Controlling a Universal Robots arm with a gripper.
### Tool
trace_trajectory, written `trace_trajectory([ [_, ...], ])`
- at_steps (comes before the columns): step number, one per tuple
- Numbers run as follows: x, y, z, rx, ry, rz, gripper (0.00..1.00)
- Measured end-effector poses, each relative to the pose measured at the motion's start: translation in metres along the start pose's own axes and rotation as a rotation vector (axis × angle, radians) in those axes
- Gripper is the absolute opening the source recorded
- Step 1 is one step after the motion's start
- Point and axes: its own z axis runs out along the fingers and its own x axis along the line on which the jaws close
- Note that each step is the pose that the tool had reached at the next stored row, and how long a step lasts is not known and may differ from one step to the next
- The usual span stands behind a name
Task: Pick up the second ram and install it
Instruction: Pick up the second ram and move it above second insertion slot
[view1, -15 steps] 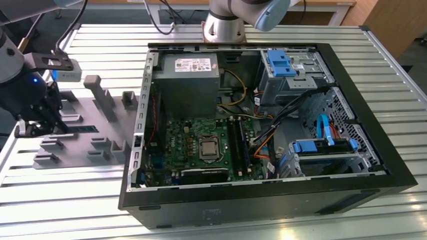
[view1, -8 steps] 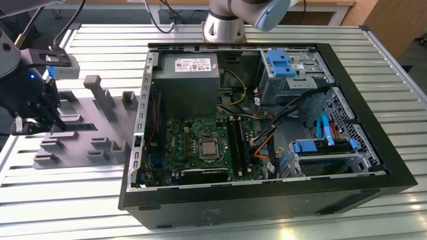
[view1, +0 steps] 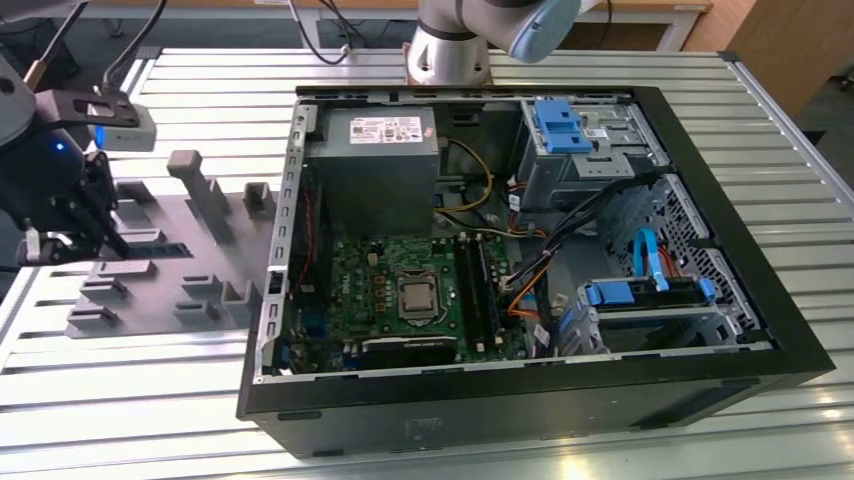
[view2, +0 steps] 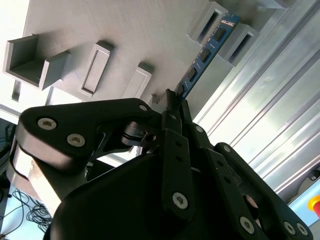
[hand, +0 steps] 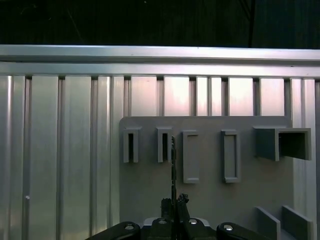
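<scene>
Black linkage gripper (view2: 172, 101) is clamping shut on the near end of the thin blue-green memory stick (view2: 205, 52), whose far end is sticking out free in the air above the grey plastic holder tray, on the slatted metal table (view2: 280, 90).

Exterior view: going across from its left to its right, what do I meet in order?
The hand, shut on the second ram as the second wrist view shows → grey holder tray → motherboard inside the open computer case → blue-tabbed drive cage.
</scene>
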Motion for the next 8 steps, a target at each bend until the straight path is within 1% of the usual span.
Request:
trace_trajectory([
  [8, -0.0006, 0.0001, -0.0037, 0.0, 0.0001, 0.0, 0.14],
])
